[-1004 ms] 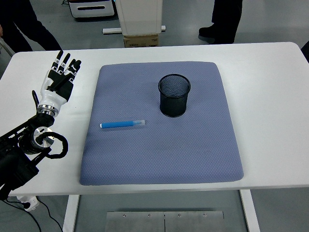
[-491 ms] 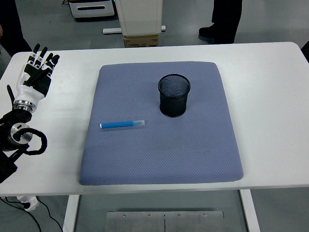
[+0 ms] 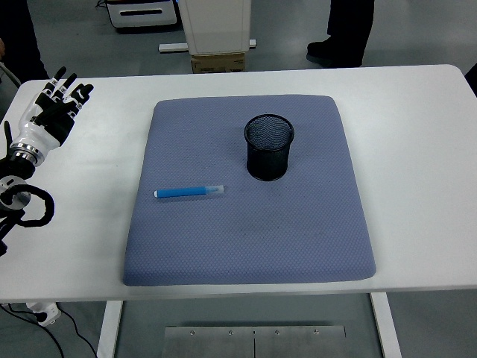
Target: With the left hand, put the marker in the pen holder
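Observation:
A blue marker (image 3: 189,192) with a clear cap lies flat on the blue-grey mat (image 3: 246,246), left of centre. A black mesh pen holder (image 3: 269,148) stands upright on the mat, to the right of and beyond the marker, and looks empty. My left hand (image 3: 56,109) is at the far left over the bare white table, fingers spread and holding nothing, well to the left of the marker. My right hand is out of view.
The white table (image 3: 417,149) has bare surface on both sides of the mat. A person's dark legs and shoes (image 3: 344,33) stand beyond the far edge, beside a white pedestal and a cardboard box (image 3: 218,63).
My left hand has drawn back to the left, away from the mat, toward the picture's left edge. The marker and pen holder have not moved.

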You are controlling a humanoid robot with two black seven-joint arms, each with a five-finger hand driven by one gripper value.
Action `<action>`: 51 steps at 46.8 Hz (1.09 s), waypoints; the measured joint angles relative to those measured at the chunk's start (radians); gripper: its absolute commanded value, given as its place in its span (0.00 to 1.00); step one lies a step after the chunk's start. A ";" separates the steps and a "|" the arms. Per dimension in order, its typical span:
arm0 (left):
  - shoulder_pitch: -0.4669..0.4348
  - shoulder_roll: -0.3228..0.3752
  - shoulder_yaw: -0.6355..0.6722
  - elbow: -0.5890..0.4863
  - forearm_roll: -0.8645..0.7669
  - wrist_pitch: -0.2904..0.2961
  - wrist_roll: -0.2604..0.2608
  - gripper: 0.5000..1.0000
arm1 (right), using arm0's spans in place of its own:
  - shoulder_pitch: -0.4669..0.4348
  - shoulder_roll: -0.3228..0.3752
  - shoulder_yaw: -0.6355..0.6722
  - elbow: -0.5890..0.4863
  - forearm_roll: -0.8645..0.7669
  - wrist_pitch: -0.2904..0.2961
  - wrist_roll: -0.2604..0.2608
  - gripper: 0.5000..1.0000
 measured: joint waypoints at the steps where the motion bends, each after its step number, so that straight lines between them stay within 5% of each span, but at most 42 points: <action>1: -0.005 0.001 0.005 -0.003 0.003 0.003 0.001 1.00 | 0.000 0.000 0.000 0.000 0.000 0.000 0.000 1.00; 14: -0.091 0.062 0.093 -0.081 0.189 0.045 0.002 1.00 | 0.000 0.000 0.000 0.000 0.000 0.000 0.000 1.00; 26: -0.225 0.141 0.338 -0.208 0.414 0.044 0.003 1.00 | -0.001 0.000 0.000 0.000 0.000 0.000 0.000 1.00; 37: -0.363 0.175 0.575 -0.301 0.541 0.002 0.003 1.00 | 0.000 0.000 0.000 0.000 0.000 0.000 0.000 1.00; 51: -0.444 0.159 0.699 -0.302 0.658 -0.059 0.001 1.00 | -0.001 0.000 0.000 0.000 0.000 0.000 0.000 1.00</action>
